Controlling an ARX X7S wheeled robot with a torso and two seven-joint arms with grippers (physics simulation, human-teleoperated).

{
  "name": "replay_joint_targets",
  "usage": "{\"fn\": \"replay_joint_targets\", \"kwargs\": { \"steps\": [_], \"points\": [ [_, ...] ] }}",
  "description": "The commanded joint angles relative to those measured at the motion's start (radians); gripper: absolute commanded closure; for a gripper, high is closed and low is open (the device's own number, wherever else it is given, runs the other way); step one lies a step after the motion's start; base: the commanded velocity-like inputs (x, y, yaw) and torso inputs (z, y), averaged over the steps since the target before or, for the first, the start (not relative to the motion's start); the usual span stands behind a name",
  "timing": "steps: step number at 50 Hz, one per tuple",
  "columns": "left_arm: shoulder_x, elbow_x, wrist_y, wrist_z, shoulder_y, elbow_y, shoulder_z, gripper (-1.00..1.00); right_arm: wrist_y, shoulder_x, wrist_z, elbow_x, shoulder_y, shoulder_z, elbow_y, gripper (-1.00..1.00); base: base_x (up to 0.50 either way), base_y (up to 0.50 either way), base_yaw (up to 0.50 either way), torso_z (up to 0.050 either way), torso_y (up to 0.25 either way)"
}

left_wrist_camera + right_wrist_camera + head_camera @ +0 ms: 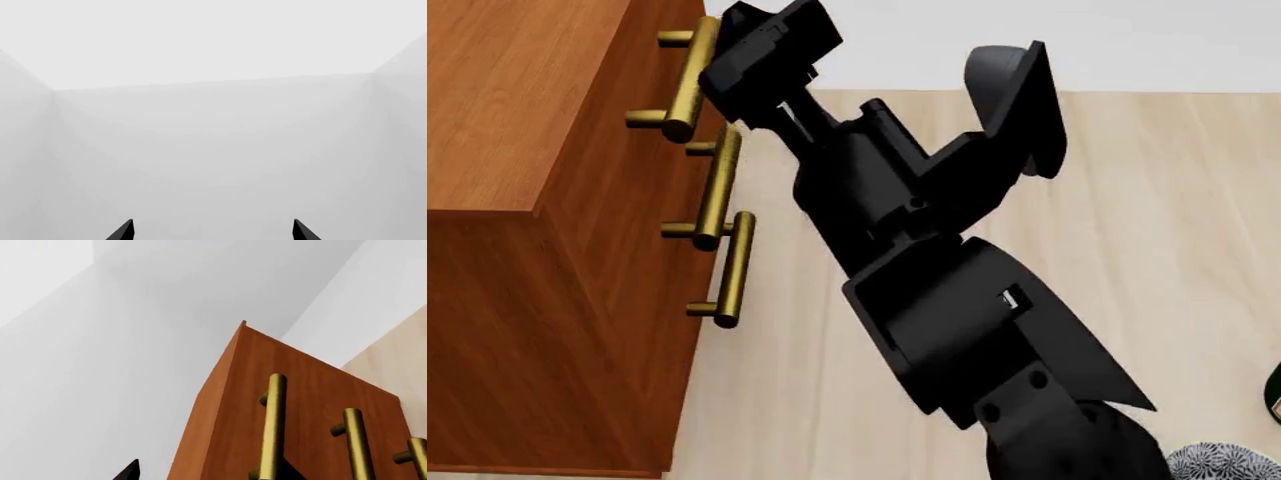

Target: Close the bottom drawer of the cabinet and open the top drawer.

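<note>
The cabinet (pixel 521 200) stands at the robot's left, all three drawers flush. The right gripper (pixel 727 75) has its fingers spread around the top drawer's handle (pixel 687 80); the left gripper (pixel 213 231) gapes at bare wall

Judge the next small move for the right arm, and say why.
Probably close the right gripper on the top drawer's handle: the bar seems to sit between its open fingertips, off-centre, and the bottom drawer already looks flush with the others.
</note>
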Motion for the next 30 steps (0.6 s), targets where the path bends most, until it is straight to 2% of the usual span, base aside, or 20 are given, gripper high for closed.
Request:
{"fn": "replay_joint_targets", "kwargs": {
  "steps": [1,30],
  "points": [
    [-0.004,0.005,0.011,0.0,0.003,-0.006,0.007,-1.0,0.006,-0.023,0.009,0.036,0.012,0.009,0.065,-1.0,0.0,0.0,0.0,0.0,0.0],
    [-0.019,0.006,0.025,-0.006,0.014,-0.01,0.016,-1.0,0.053,-0.079,-0.053,0.133,0.0,0.03,0.223,-1.0,0.0,0.0,0.0,0.0,0.0]
  ]
}}
